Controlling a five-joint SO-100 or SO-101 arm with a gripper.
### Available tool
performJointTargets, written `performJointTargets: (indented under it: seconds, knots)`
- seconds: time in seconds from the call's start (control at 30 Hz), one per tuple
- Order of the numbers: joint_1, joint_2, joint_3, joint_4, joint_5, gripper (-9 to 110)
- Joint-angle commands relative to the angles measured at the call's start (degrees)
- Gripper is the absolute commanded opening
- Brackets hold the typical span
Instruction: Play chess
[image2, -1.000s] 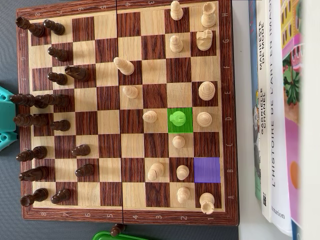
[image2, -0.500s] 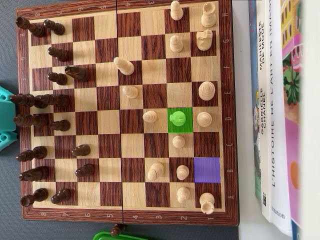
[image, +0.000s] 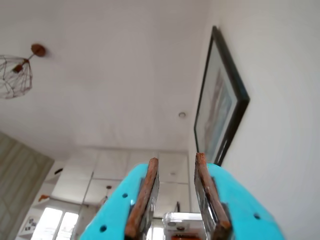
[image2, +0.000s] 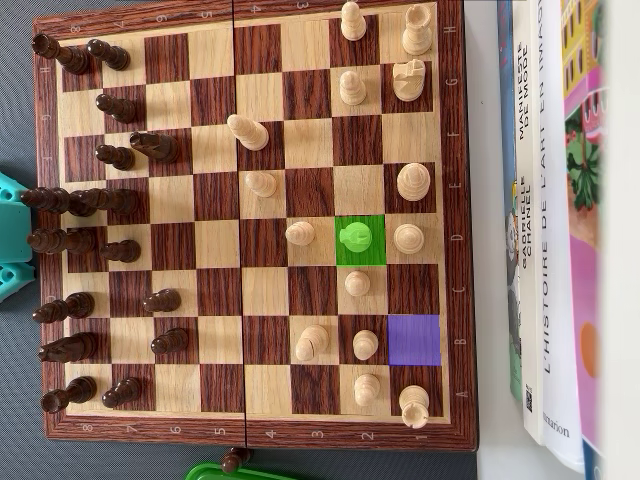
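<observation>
gripper (image: 176, 162): pointed at ceiling, fingers parted slightly, nothing held
green piece (image2: 355, 238): stood on green-marked square
purple square (image2: 414, 339): left unoccupied
chessboard (image2: 255, 432): pieces spread

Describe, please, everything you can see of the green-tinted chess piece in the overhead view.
The green-tinted chess piece is a knight with an elongated horse's head, seen from above. It stands upright, centred on a square highlighted bright green, on the right side of the wooden chessboard. Piece and square share the same green tint. Nothing touches it; pale pieces stand on neighbouring squares.
</observation>
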Motion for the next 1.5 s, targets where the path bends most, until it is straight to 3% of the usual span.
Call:
performJointTargets:
  seconds: [0.0, 0.8, 1.47]
  knots:
    - [-0.3, 0.3, 1.1, -4.7, -0.4, 12]
    - [0.4, 0.3, 1.1, -32.1, -0.4, 12]
    - [0.3, 0.3, 1.1, -32.7, 0.0, 12]
